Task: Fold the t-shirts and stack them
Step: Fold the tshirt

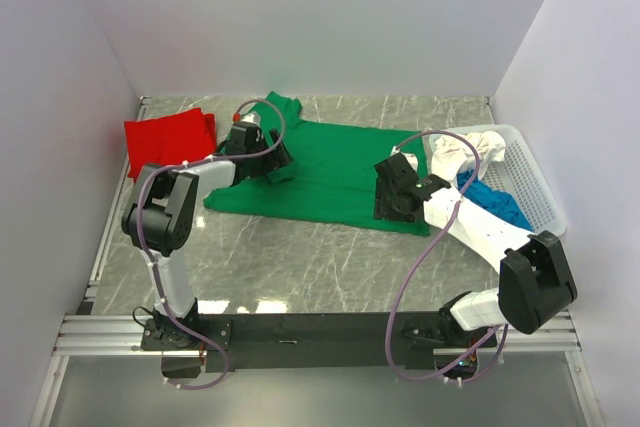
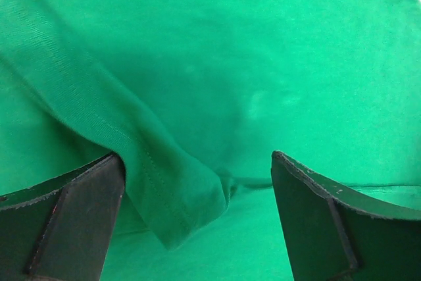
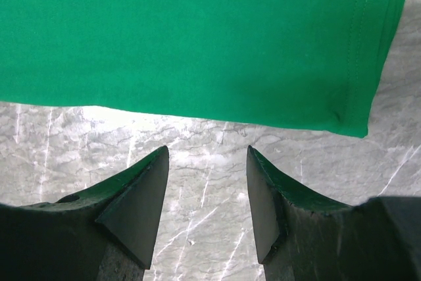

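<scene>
Jaws of the left arm (image 1: 205, 175), spread wide, sit low over the green t-shirt (image 2: 263, 64), with a raised fold of its cloth between them touching the left-hand one. Next, jaws of the right arm (image 1: 470, 225), half open and empty, hang over bare bench (image 3: 197, 129), the shirt's edge just beyond their tips. The shirt's long axis runs from one pair to the other, neck beyond the left pair.

Both arms reach forward; left gripper (image 2: 197, 162) and right gripper (image 3: 207, 153), fingers (image 3: 141, 195) parted, seemingly low.
</scene>
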